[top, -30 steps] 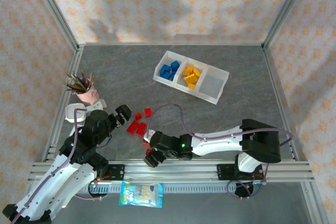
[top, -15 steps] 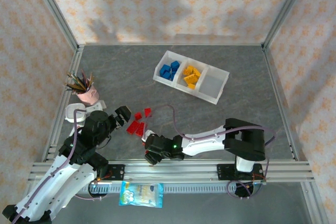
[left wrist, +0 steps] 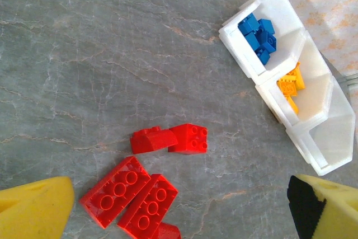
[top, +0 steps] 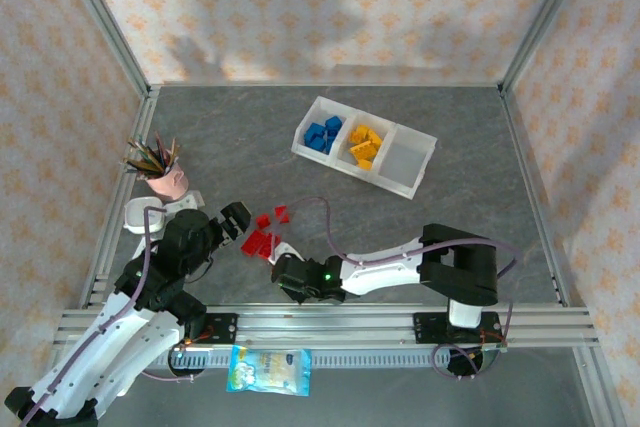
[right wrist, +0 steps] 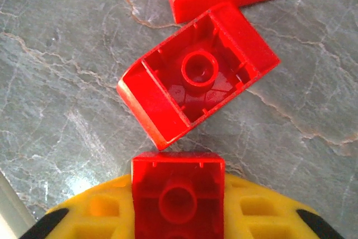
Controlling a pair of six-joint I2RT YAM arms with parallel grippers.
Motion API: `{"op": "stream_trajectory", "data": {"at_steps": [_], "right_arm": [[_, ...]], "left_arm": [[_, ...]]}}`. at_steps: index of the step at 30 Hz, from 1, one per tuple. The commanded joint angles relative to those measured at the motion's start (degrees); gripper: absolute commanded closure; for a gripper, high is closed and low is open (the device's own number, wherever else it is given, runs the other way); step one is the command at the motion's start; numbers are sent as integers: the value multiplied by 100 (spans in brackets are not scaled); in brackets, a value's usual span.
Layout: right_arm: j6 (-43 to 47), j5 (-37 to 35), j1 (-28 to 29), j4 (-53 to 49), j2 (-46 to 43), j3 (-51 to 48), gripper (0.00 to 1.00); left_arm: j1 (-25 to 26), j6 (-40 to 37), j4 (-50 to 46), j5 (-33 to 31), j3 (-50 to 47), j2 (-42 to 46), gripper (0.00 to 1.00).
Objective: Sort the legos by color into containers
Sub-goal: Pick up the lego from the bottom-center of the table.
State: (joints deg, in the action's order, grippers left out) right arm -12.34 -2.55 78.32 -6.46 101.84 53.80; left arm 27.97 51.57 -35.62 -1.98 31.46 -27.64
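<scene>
Grippers: right gripper [right wrist: 178, 216], yellow-padded, low over the near middle of the grey marbled table [top: 450, 217], closed on a small red plastic brick [right wrist: 178, 191] held hollow side up between its fingers; left gripper [left wrist: 179, 208], just left of the red pile, yellow fingers [left wrist: 33, 208] spread wide with nothing between them.

Loose red bricks, on the table:
- An overturned red sloped brick [right wrist: 196, 76], hollow side up, lies just beyond the held one; whether the two touch cannot be told.
- Two long studded red bricks [left wrist: 114, 190] lie side by side and touching.
- A red sloped piece [left wrist: 152, 139] lies near a square four-stud red brick [left wrist: 190, 138], just beyond the long pair.

Long white translucent three-compartment tray [top: 417, 169]: on the far side of the table, right of centre, set at a slant, well apart from the red pile. Blue bricks [top: 323, 134] lie in its left end compartment, yellow-orange bricks [top: 364, 145] in the middle one.

Other items: pink cup of coloured pencils [top: 160, 172], at the left edge; blue-and-white snack packet [top: 268, 369], on the near rail between the arm bases.
</scene>
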Motion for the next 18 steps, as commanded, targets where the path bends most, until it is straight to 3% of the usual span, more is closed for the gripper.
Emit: {"op": "stream_trajectory", "data": {"at_steps": [1,11,18], "right_arm": [[-205,-136,-116,-154,-131,13,77],[-713,-238,-1140,-625,-1438,-271,79],[-967,-100,-2970,-1135,-2029,-208,79]], "left_arm": [[-54,-67,152,60,211,-52,1],[-46,-401,867,608,435,-754,1],[181,-619,1808,821,653,-1543,1]]}}
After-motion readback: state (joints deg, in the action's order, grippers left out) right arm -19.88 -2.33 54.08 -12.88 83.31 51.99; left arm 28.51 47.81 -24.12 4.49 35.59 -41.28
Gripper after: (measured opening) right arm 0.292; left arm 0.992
